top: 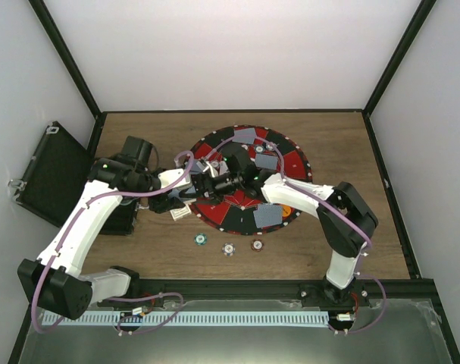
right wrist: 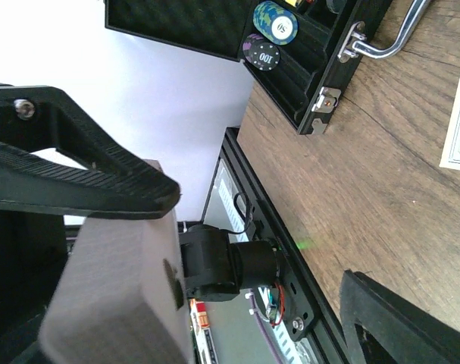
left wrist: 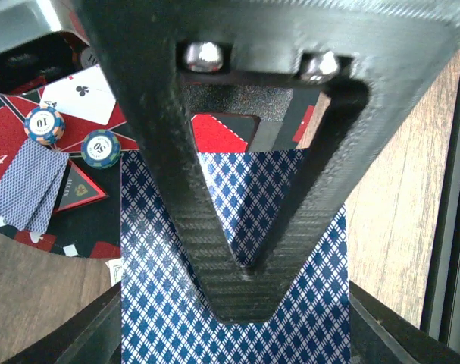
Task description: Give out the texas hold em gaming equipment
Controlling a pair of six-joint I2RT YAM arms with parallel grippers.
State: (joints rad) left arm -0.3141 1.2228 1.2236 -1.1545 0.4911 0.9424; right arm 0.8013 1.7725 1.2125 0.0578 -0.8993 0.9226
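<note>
Left pincer (left wrist: 245,284) is well apart, holding blue-backed playing cards (left wrist: 161,303) by their side edges above the mat's (top: 296,162) left rim; right pincer (right wrist: 260,243) stands spread. Cards look thin, slick, bendy: pinch the flat faces near an edge.

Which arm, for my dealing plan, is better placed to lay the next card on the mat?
Probably right: the right gripper is open over the mat, while the left gripper is holding the cards.

The cards (left wrist: 161,303) show a blue-and-white diamond lattice; the round mat (top: 293,162) is red and black; one chip (left wrist: 101,149) looks teal, perhaps green, with a white-spotted rim.
</note>
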